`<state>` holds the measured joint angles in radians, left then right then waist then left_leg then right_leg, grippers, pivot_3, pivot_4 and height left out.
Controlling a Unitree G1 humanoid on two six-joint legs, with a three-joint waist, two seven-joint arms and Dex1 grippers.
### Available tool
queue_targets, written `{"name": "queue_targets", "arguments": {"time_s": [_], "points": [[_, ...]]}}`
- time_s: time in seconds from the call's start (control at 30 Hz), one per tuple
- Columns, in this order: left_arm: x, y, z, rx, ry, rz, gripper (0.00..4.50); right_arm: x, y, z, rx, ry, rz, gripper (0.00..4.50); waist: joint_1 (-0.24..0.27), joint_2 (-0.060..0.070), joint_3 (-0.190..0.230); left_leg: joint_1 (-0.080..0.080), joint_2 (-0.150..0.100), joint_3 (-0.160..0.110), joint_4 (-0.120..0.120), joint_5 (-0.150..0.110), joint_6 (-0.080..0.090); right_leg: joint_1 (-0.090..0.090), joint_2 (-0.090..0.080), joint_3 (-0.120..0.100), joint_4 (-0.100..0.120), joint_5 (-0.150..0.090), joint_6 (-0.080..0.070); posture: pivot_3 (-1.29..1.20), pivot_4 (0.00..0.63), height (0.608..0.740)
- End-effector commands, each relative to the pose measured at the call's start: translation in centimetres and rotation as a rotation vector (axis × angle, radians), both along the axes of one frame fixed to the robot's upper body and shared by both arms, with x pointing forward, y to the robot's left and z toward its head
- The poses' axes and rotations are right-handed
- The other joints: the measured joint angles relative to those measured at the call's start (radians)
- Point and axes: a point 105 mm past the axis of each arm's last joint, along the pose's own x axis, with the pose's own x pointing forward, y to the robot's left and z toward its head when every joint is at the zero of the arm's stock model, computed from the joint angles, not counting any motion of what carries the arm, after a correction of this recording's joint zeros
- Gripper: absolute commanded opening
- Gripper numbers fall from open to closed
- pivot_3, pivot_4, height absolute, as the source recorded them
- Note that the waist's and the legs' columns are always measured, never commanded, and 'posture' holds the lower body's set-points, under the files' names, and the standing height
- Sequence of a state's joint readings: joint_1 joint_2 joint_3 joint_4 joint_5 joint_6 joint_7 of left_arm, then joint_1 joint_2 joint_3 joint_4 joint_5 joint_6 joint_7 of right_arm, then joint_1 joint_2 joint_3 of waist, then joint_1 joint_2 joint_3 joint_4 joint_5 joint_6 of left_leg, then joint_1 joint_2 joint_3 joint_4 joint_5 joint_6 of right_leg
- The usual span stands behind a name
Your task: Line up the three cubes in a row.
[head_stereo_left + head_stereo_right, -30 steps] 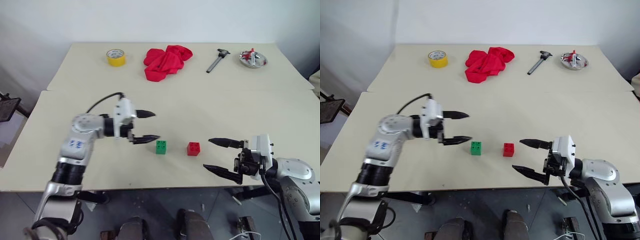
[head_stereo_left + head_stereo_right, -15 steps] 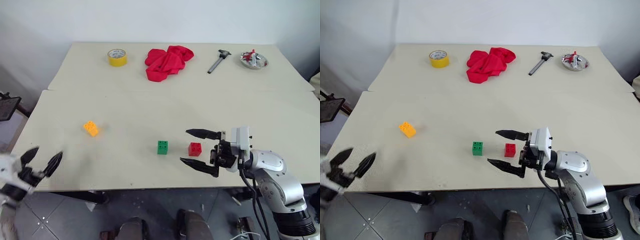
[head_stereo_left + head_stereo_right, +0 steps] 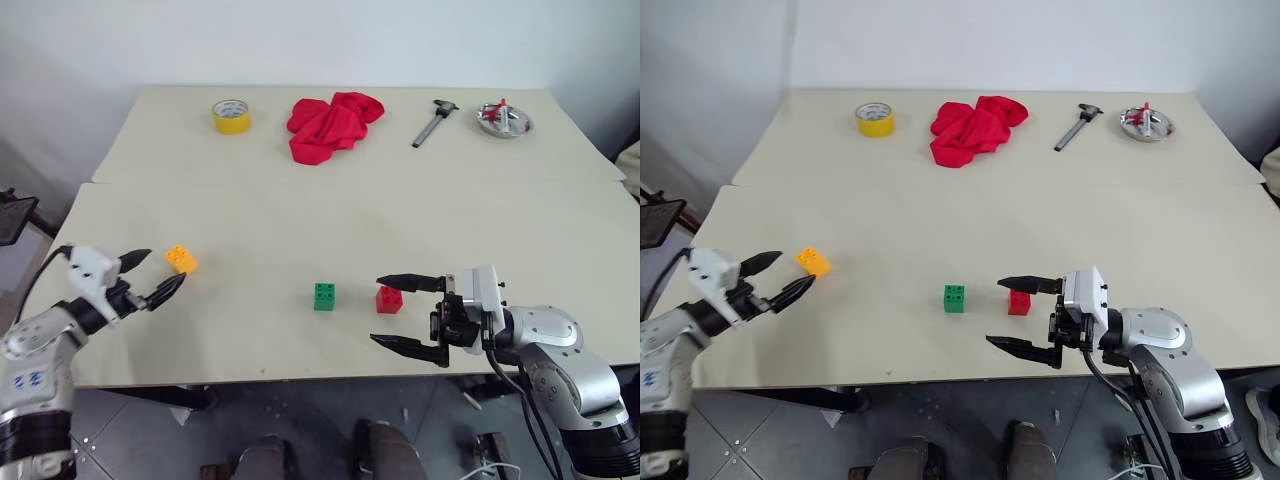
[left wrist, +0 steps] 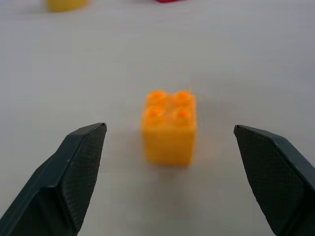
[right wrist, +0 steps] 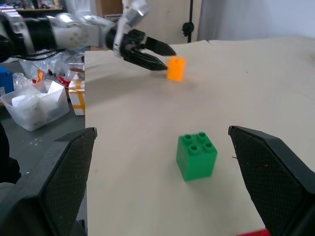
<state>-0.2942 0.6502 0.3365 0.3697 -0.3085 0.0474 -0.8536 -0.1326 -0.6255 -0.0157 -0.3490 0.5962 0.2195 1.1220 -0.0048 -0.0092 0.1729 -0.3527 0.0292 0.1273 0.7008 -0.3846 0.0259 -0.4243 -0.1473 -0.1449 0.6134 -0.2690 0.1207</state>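
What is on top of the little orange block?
The orange block carries just its own four round studs, nothing stacked on it. It sits on the bare table, facing the open left gripper. Its underside is hidden against the tabletop.

At the lower left of the head view the left gripper (image 3: 147,276) reaches in level with its two black fingers spread wide, while at the lower right the right gripper (image 3: 403,312) points leftward, its fingers equally wide apart.
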Motion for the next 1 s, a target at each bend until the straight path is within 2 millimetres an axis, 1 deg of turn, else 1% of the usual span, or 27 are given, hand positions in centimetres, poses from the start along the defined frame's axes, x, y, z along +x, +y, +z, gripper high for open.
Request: {"name": "queue_targets", "arguments": {"time_s": [0.03,0.07,0.17,0.33,0.4,0.43,0.5,0.57,0.6,0.73,0.83,0.9,1.0], "points": [[1.3,-0.4,0.3,0.044,-0.023,-0.019,4.39,-0.7,0.3,0.9,0.024,-0.033,0.012,4.5,-0.002,0.0,0.0,-0.001,0.0,0.001,0.0,0.0,-0.001,0.0,0.0,-0.002,0.001,0.0,0.0,0.0,0.15,0.74],[1.7,-0.3,0.4,0.035,-0.027,-0.006,4.39,-0.7,0.2,0.9,0.025,-0.034,0.005,4.5,-0.002,0.0,0.0,-0.001,0.0,0.003,0.0,0.0,-0.001,0.0,0.0,-0.003,0.002,0.0,0.0,0.0,0.15,0.74],[2.1,0.0,0.6,0.017,-0.032,-0.002,3.8,-0.7,0.1,0.8,0.026,-0.034,-0.011,4.5,-0.002,0.0,0.0,-0.001,0.001,0.004,-0.001,-0.001,-0.002,0.0,0.0,-0.005,0.001,0.0,0.0,0.0,0.15,0.74],[1.3,0.7,0.6,0.051,-0.011,-0.027,2.27,-0.7,-0.3,0.8,0.027,-0.044,-0.047,4.5,0.001,0.0,0.0,-0.001,0.001,0.005,0.0,-0.001,-0.002,0.0,0.0,-0.005,-0.001,0.0,0.0,0.0,0.15,0.74],[1.0,0.9,0.7,0.059,-0.002,-0.041,1.71,-0.7,-0.3,0.7,0.027,-0.047,-0.056,4.5,0.001,0.0,0.0,-0.001,0.001,0.005,0.0,-0.001,-0.002,0.0,0.0,-0.005,-0.001,0.0,0.0,0.0,0.15,0.74],[0.8,0.8,0.8,0.062,0.003,-0.058,1.52,-0.7,-0.4,0.7,0.027,-0.047,-0.06,4.5,0.001,0.0,0.0,-0.001,0.001,0.005,0.0,-0.001,-0.002,0.0,0.0,-0.005,-0.001,0.0,0.0,0.0,0.15,0.74],[0.5,-0.1,1.2,0.045,0.019,-0.145,1.54,-0.7,-0.5,0.7,0.028,-0.05,-0.072,4.5,0.003,0.0,0.0,-0.001,0.001,0.005,0.0,-0.001,-0.002,0.0,0.0,-0.005,-0.001,0.0,0.0,0.0,0.15,0.74],[0.4,-1.8,1.7,0.056,0.02,-0.255,1.54,-0.7,-0.6,0.6,0.025,-0.05,-0.082,4.5,0.006,0.0,0.0,-0.001,0.001,0.005,0.0,-0.001,-0.002,0.0,0.0,-0.005,-0.001,0.0,0.0,0.0,0.15,0.74],[0.4,-2.8,1.8,0.073,0.02,-0.315,1.54,-0.6,-0.7,0.6,0.023,-0.05,-0.087,4.5,0.007,0.0,0.0,-0.002,0.001,0.004,0.001,-0.001,-0.002,0.001,0.0,-0.005,-0.001,0.0,0.0,0.0,0.15,0.74],[0.5,-8.4,2.1,0.189,-0.015,-0.626,1.54,-0.5,-1.3,0.4,0.011,-0.046,-0.107,4.5,0.018,0.0,0.0,-0.002,0.001,0.003,0.003,-0.001,-0.002,0.003,0.0,-0.006,-0.002,0.0,0.0,0.0,0.15,0.74],[0.4,-11.3,1.4,0.228,0.002,-0.794,1.54,-0.5,-1.7,0.1,-0.004,-0.033,-0.115,4.5,0.018,0.0,0.0,-0.002,0.0,0.004,0.003,-0.001,-0.001,0.003,0.0,-0.006,-0.002,0.0,0.0,0.0,0.15,0.74],[0.0,-12.4,0.4,0.26,0.036,-0.891,1.54,-0.5,-1.9,-0.2,-0.015,-0.02,-0.118,4.5,0.015,0.0,0.0,-0.002,0.0,0.004,0.003,-0.001,-0.001,0.003,0.001,-0.006,-0.002,0.0,0.0,0.0,0.15,0.74],[-0.2,-13.0,-0.7,0.297,0.061,-0.962,1.54,-0.8,-2.2,-0.3,-0.03,-0.011,-0.121,4.5,0.001,0.0,0.0,-0.002,0.001,0.004,0.002,-0.001,-0.001,0.003,0.001,-0.007,-0.003,0.0,0.0,0.0,0.15,0.74]]}}
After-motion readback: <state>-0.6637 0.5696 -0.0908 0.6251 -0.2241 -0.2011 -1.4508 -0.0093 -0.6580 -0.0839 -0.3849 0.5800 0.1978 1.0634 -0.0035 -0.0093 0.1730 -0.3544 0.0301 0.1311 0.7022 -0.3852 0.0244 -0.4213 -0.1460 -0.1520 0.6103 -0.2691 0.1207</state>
